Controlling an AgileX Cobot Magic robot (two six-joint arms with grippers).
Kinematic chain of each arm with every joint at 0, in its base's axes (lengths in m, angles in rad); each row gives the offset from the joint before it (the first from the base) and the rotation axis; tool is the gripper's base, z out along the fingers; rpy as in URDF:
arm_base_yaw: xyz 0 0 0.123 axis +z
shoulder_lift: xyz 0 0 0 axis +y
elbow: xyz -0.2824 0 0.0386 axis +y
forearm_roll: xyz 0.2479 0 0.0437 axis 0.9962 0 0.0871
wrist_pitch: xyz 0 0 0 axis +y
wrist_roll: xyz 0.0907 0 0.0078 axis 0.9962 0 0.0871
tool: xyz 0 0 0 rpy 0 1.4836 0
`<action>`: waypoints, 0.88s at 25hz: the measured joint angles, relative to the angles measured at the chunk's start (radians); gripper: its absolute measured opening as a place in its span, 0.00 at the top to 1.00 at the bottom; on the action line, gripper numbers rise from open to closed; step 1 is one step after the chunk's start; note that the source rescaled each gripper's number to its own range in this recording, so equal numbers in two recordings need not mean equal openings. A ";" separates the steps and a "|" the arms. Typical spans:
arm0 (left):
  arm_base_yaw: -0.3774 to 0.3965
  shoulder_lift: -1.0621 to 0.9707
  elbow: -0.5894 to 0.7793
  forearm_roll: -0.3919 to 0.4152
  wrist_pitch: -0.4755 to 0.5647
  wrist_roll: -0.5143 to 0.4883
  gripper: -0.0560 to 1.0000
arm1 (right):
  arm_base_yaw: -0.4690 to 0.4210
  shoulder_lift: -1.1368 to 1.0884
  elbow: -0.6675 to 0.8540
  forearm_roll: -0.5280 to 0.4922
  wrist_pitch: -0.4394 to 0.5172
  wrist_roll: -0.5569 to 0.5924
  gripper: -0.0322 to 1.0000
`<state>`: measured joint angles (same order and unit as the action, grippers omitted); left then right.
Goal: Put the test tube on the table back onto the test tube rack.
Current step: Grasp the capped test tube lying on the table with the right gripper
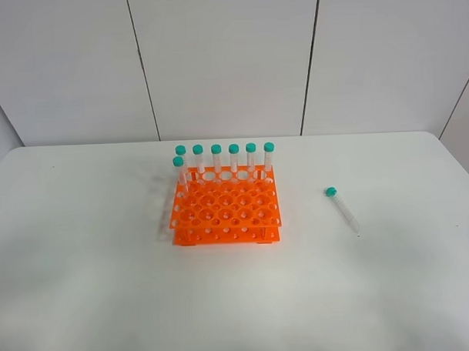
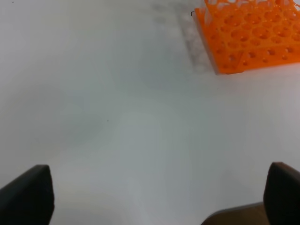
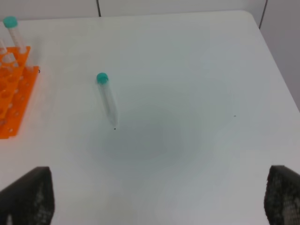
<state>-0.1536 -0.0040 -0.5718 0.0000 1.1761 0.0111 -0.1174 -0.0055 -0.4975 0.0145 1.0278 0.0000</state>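
The test tube (image 1: 342, 209) lies flat on the white table (image 1: 108, 303), to the right of the rack, its teal cap toward the back. It also shows in the right wrist view (image 3: 107, 99). The orange test tube rack (image 1: 226, 210) stands at the table's middle with several capped tubes (image 1: 234, 158) upright along its back row. My left gripper (image 2: 155, 194) is open and empty, hovering over bare table left of the rack (image 2: 248, 33). My right gripper (image 3: 154, 196) is open and empty, well short of the tube. Neither gripper shows in the exterior high view.
The table's rounded back right corner (image 3: 248, 16) and right edge lie beyond the tube. A grey panelled wall (image 1: 223, 60) stands behind the table. The rack's corner with one upright tube (image 3: 14, 33) shows in the right wrist view.
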 joint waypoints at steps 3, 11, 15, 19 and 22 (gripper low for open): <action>0.000 0.000 0.000 0.000 0.000 0.000 0.00 | 0.000 0.000 0.000 0.000 0.000 0.000 0.00; 0.000 0.000 0.000 0.000 0.000 0.000 0.00 | 0.000 0.000 0.000 0.000 0.000 0.000 0.00; 0.000 0.000 0.000 0.000 0.000 0.000 0.00 | 0.000 0.000 0.000 0.000 0.000 0.000 0.00; 0.000 0.000 0.000 0.000 0.000 0.000 0.00 | 0.000 0.000 0.000 0.000 0.000 0.000 0.00; 0.000 0.000 0.000 0.000 0.000 0.000 0.00 | 0.000 0.000 0.000 0.000 0.000 0.000 0.00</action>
<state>-0.1536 -0.0040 -0.5718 0.0000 1.1761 0.0111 -0.1174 -0.0055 -0.4975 0.0145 1.0278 0.0000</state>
